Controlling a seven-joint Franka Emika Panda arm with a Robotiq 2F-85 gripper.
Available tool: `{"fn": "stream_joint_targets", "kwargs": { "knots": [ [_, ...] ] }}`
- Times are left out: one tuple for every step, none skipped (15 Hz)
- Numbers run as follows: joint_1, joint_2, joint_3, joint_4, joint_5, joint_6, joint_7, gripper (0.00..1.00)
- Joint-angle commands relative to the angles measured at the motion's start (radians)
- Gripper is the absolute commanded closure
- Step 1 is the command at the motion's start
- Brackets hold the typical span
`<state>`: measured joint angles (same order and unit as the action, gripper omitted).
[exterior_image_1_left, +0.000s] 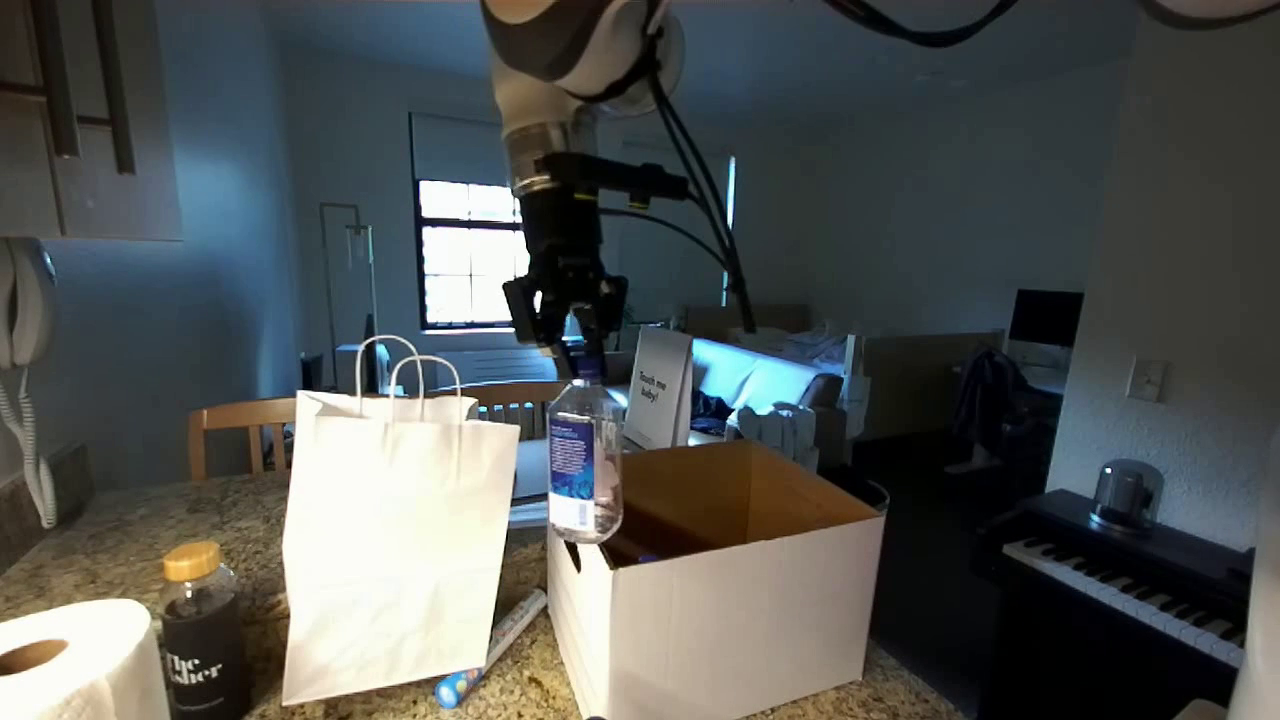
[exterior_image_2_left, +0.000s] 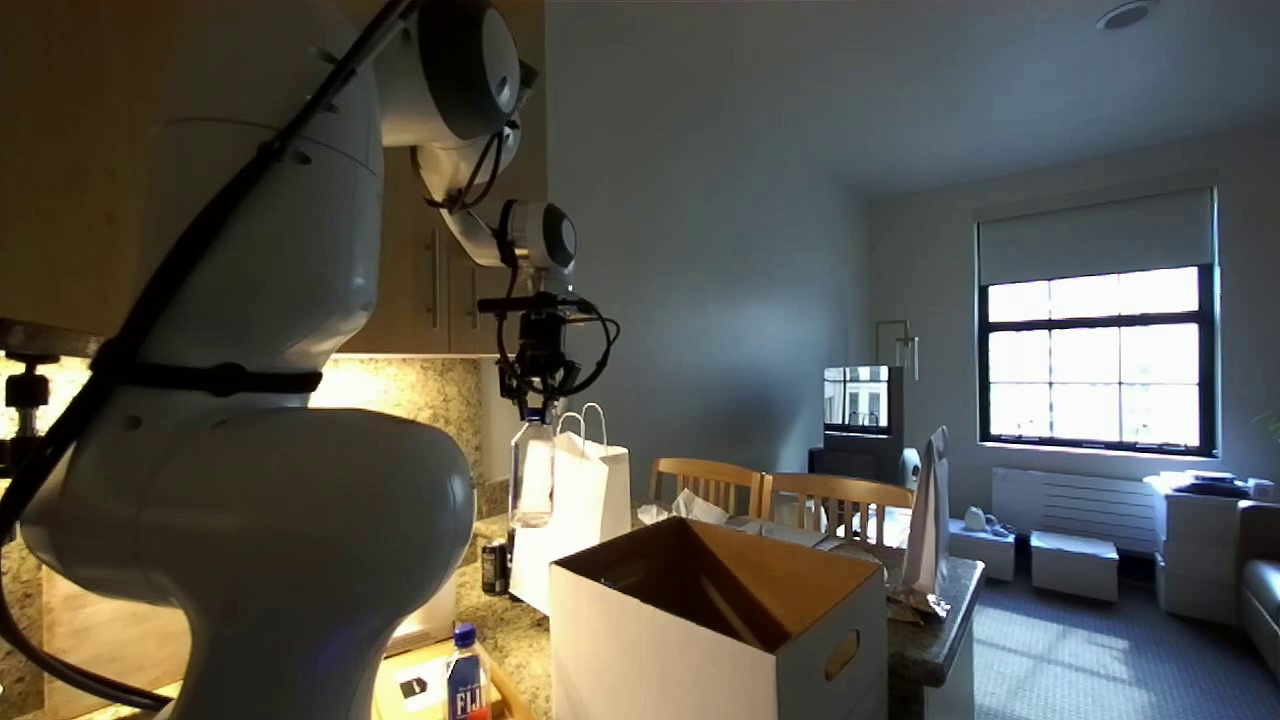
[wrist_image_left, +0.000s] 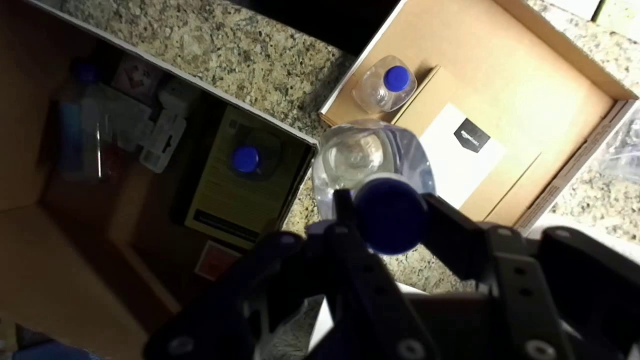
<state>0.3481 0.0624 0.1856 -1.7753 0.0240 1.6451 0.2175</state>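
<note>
Over a granite worktop, the pincer grips a clear bottle.
An open-topped white box stands near a white paper bag and a shallow cardboard tray, where another bottle sits. The held one hangs roughly upright, off the worktop; in the wrist view it shows over the gap between box and tray, just beside the box's corner. The pincer is closed firmly on its blue cap.

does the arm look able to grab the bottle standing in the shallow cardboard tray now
Probably not: the end effector is closed on another bottle. Otherwise the way looks free: the tray is open-topped, and its standing bottle shows uncovered in the wrist view.
</note>
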Motion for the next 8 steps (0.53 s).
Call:
{"fn": "stream_joint_targets", "kwargs": {
  "knots": [
    [-0.093, -0.107, -0.019, -0.118, 0.111, 0.045, -0.026, 0.86],
    [-0.118, -0.114, -0.034, -0.136, 0.148, 0.066, -0.019, 0.86],
    [-0.140, -0.122, -0.047, -0.157, 0.173, 0.092, -0.003, 0.86],
    [-0.161, -0.126, -0.060, -0.179, 0.192, 0.123, 0.009, 0.86],
    [-0.179, -0.122, -0.072, -0.194, 0.210, 0.149, 0.023, 0.86],
    [-0.197, -0.114, -0.084, -0.203, 0.225, 0.172, 0.039, 0.86],
    [-0.213, -0.109, -0.095, -0.218, 0.241, 0.196, 0.053, 0.86],
    [-0.228, -0.102, -0.105, -0.227, 0.252, 0.211, 0.071, 0.86]
  ]
}}
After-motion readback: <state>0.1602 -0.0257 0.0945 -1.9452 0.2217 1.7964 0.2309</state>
